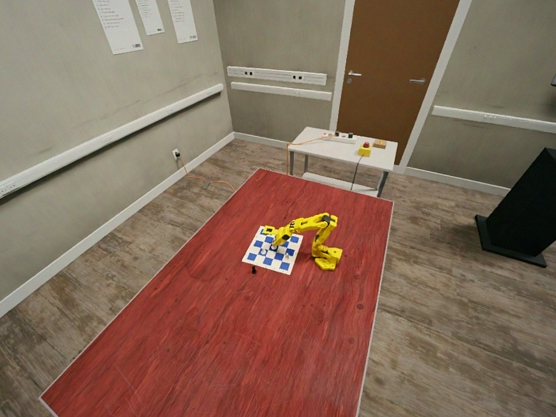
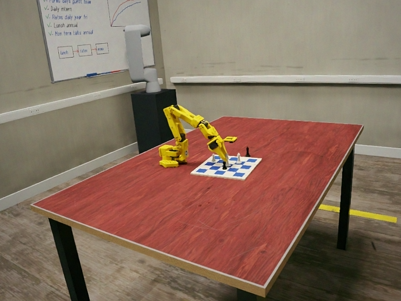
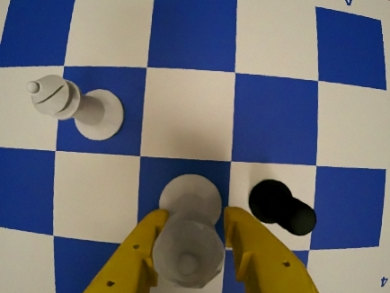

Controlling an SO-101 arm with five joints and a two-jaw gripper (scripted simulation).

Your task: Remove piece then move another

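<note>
Straddling the white piece (image 1: 273, 247) (image 2: 227, 161) (image 3: 189, 252) on C3, the gripper (image 1: 275, 243) (image 2: 226, 159) (image 3: 196, 212) has its 2 fingers drawn nearly together, 1 on each side of it, with a narrow gap between them. I cannot tell whether they clamp it. That piece stands with its base on the blue square. The tall black piece (image 1: 253, 270) (image 2: 247, 152) stands upright on the red table (image 1: 251, 331) (image 2: 200, 194), just beside the board (image 1: 246, 259) (image 2: 195, 172) (image 3: 186, 112). The black pawn (image 2: 224, 165) (image 3: 280, 207) is upright on B3, near the right-hand finger in the wrist view. The bishop (image 1: 263, 252) (image 2: 238, 158) (image 3: 90, 108) stands upright on D2. Another white piece (image 1: 287, 256) (image 2: 213, 158) stands on the side nearest the arm's base.
</note>
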